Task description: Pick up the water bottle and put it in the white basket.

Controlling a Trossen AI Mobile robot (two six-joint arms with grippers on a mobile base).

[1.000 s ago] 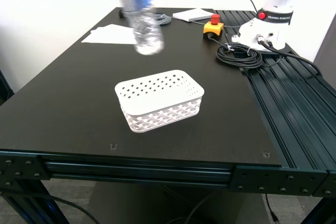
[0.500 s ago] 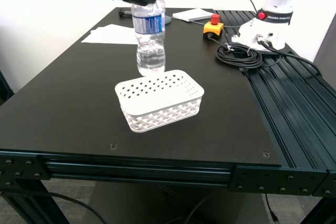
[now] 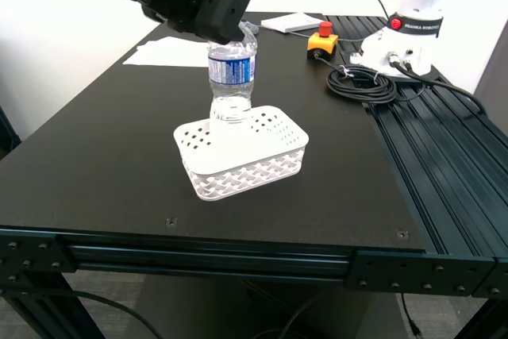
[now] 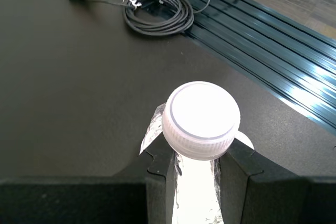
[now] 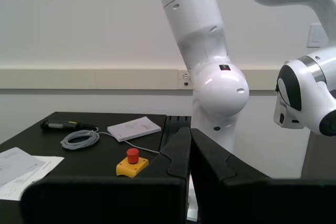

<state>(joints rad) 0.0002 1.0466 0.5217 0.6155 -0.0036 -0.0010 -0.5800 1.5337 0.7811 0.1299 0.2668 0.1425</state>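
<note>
The white basket (image 3: 240,151) sits mid-frame on the black table (image 3: 103,156), open side up. Standing in it is the water bottle (image 3: 232,79), upright, my first gripper (image 4: 195,167) clamped on its neck under the white cap (image 4: 201,117). Farther back, upper right, a black cable coil (image 3: 361,82). My second gripper (image 5: 189,153) has its fingers pressed together, holding nothing

Clear water bottle (image 3: 232,77) (blue label), white basket (image 3: 254,166).
</note>
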